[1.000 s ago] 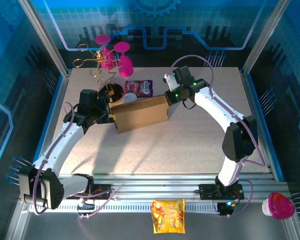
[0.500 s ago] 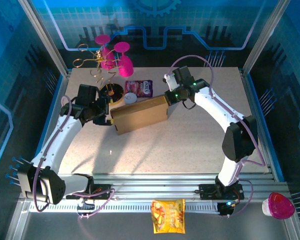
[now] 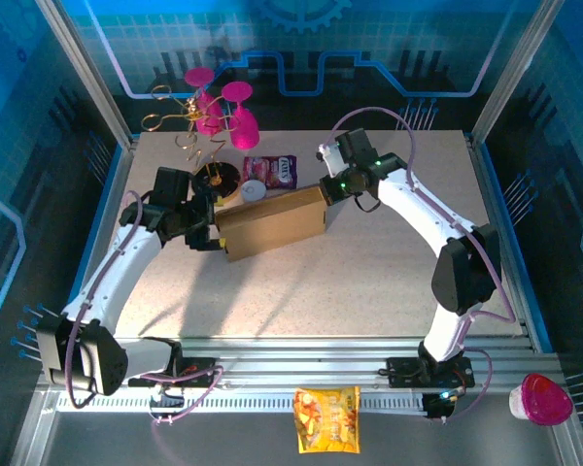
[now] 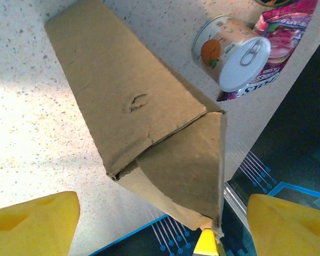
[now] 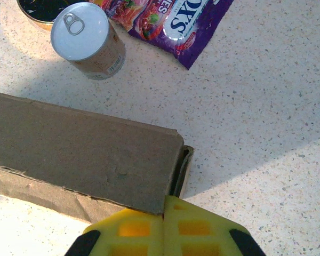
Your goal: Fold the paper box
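Note:
The paper box (image 3: 272, 221) is a brown cardboard mailer standing tall and narrow across the middle of the table. My left gripper (image 3: 212, 231) is at its left end, open, with the yellow fingers (image 4: 32, 224) wide apart on either side of the box's loose triangular end flap (image 4: 181, 165) and not touching it. My right gripper (image 3: 326, 190) is at the box's right end. In the right wrist view the right gripper (image 5: 164, 205) is shut, its pads pressed together on the corner of the box (image 5: 80, 149) by the end wall.
A small tin can (image 3: 253, 191) lies just behind the box, beside a purple snack packet (image 3: 272, 172) and a dark round tin (image 3: 219, 177). Pink glasses on a gold wire stand (image 3: 223, 107) are at the back left. An orange snack bag (image 3: 327, 419) and a pink cup (image 3: 542, 398) lie off the table's front.
The left gripper drew back to the left, then came in again at the box's left end, a little nearer. The box's left end shifted slightly. The right arm stayed put.

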Controlling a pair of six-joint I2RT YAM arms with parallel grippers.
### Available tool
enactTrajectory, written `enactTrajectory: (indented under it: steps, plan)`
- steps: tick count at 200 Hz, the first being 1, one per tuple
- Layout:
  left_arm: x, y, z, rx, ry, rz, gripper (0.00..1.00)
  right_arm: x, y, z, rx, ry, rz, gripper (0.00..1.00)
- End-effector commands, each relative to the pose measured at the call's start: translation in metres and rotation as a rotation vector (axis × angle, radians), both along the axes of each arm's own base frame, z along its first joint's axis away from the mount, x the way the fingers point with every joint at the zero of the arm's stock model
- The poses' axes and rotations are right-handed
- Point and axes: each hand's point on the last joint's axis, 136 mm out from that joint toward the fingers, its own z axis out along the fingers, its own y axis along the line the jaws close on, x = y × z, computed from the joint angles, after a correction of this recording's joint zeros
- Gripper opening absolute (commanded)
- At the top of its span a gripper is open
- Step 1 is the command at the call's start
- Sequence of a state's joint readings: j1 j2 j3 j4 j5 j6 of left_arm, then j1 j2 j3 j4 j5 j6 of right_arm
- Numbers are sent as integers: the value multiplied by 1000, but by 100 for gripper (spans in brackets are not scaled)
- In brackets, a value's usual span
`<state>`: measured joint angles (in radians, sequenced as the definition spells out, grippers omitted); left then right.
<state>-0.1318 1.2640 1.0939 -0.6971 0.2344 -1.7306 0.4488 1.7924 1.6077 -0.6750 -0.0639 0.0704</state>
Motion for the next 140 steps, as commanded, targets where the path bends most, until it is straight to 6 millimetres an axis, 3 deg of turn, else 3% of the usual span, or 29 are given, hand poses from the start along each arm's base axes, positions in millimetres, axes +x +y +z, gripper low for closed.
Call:
enactTrajectory:
  steps: [1,50,74,97,140]
  plan:
    - [8,-8,-3,-49,-1,9,80,-17,-2,-12,-18,75,27,0]
    - [4,-11,-28,-61,17,50,70,-18,-2,-12,-13,74,25,0]
    - [-2,-8,-36,-49,36,65,57,-18,-1,-11,-4,80,25,0]
    - [-8,-6,-43,-36,52,71,53,-19,0,-6,12,81,17,0]
    - [-12,-5,-51,-43,86,99,51,-24,-4,14,133,143,-68,30]
